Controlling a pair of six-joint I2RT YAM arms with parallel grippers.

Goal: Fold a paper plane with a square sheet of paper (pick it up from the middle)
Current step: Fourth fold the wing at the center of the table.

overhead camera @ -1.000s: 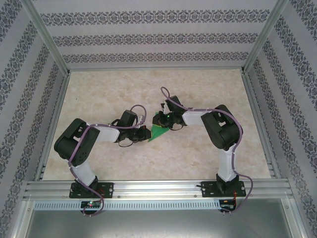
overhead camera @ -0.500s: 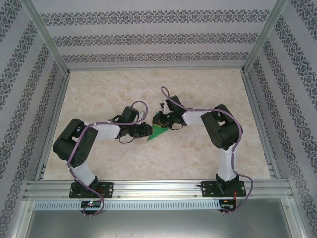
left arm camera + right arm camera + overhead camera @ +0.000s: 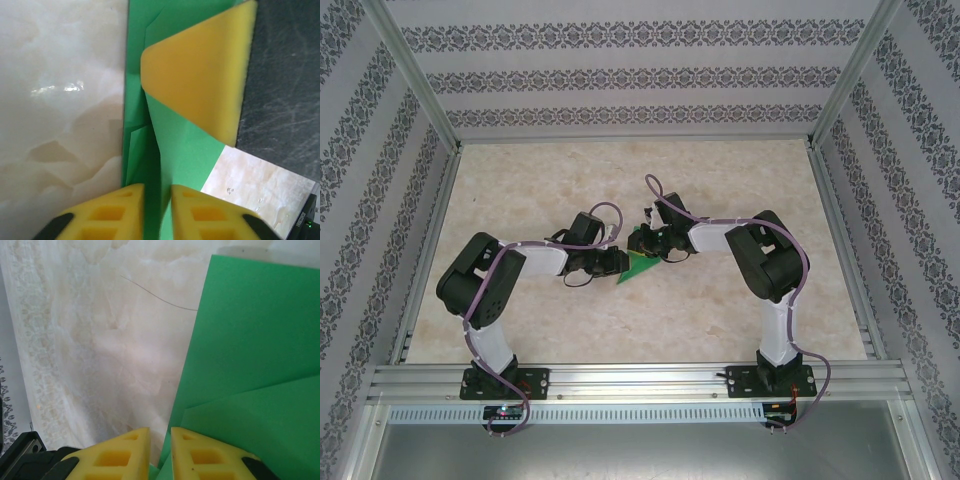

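Note:
The square sheet of paper (image 3: 638,266) is bright green and folded into a pointed wedge, low over the middle of the table between my two grippers. My left gripper (image 3: 613,262) meets it from the left. In the left wrist view its yellow fingers (image 3: 157,187) stand close together with a raised crease of the paper (image 3: 185,150) between them. My right gripper (image 3: 656,243) holds the back part. In the right wrist view the jaws (image 3: 160,432) are nearly together with the edge of the green paper (image 3: 250,340) pinched at their base. One right finger (image 3: 200,75) lies across the paper.
The beige marbled tabletop (image 3: 740,180) has patterned walls on three sides and an aluminium frame (image 3: 640,380) along the near edge. Cables loop over both wrists. Open tabletop lies behind and in front of the paper.
My left arm's elbow has swung to the right and its gripper has pushed slightly closer onto the paper. The right arm and the paper have stayed put.

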